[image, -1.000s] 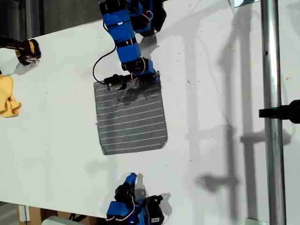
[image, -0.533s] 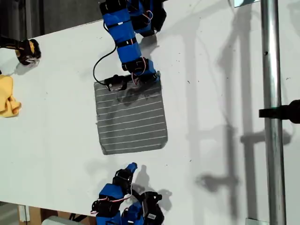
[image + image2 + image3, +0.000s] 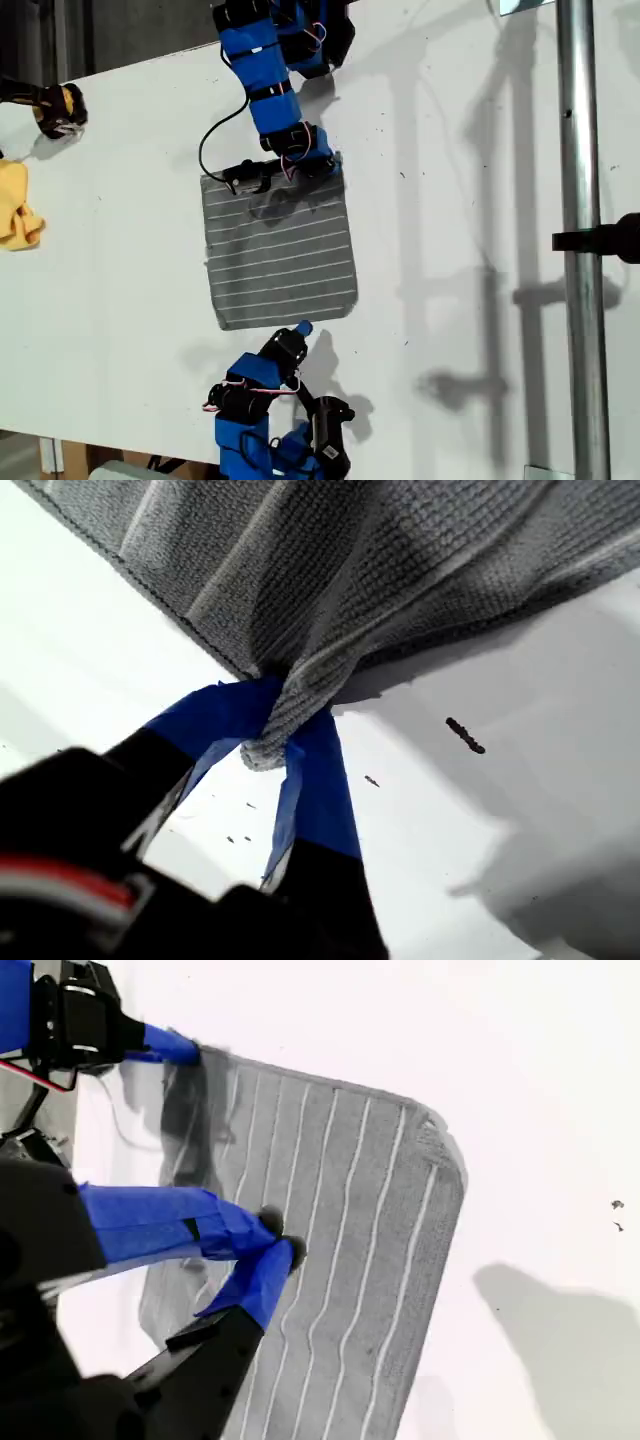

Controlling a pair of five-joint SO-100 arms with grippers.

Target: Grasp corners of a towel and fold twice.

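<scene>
Exterior view: one towel (image 3: pixel 280 250) lies flat mid-table (image 3: pixel 450 200), with one yellow cloth (image 3: pixel 18 205) well apart at the view's left. There are two arms, one at each end of the towel.

First wrist view: my first end effector (image 3: pixel 285 735) is clenched on a bunched bit of the towel's edge. It looks nearer a corner than mid-edge, so I judge it need not regrip further out.

Second wrist view: my second end effector (image 3: pixel 278 1248) hovers over the stripes with its tips together and empty. It should open, then descend on a near corner and pinch only one layer.
</scene>
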